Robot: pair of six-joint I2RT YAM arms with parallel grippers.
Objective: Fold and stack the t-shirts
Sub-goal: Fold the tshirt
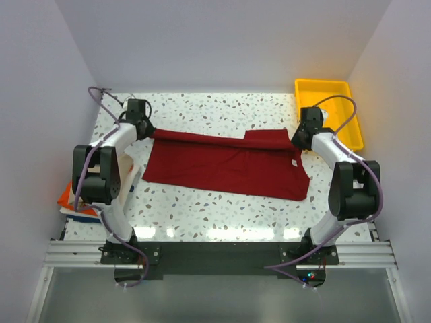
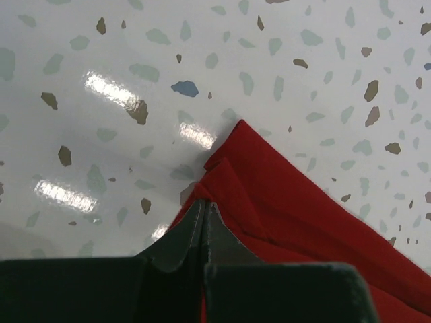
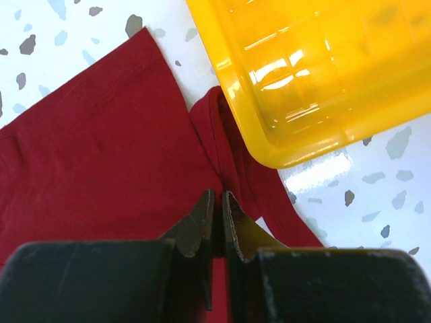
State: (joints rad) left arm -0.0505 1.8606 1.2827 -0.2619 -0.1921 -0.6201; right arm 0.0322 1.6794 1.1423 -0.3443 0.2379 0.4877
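Observation:
A dark red t-shirt [image 1: 222, 165] lies spread across the middle of the table, its far edge folded over, with a small white label [image 1: 294, 162] near its right side. My left gripper [image 1: 146, 130] is shut on the shirt's far left corner [image 2: 232, 182]. My right gripper [image 1: 297, 139] is shut on a bunched fold of the shirt's far right edge [image 3: 225, 155], next to the yellow tray. Folded orange and blue shirts [image 1: 69, 200] lie at the table's left edge, partly hidden by my left arm.
A yellow plastic tray [image 1: 350, 121] stands at the far right; in the right wrist view its corner [image 3: 283, 151] lies right over the bunched cloth. White walls close in the table on three sides. Speckled tabletop [image 1: 222, 108] shows beyond the shirt.

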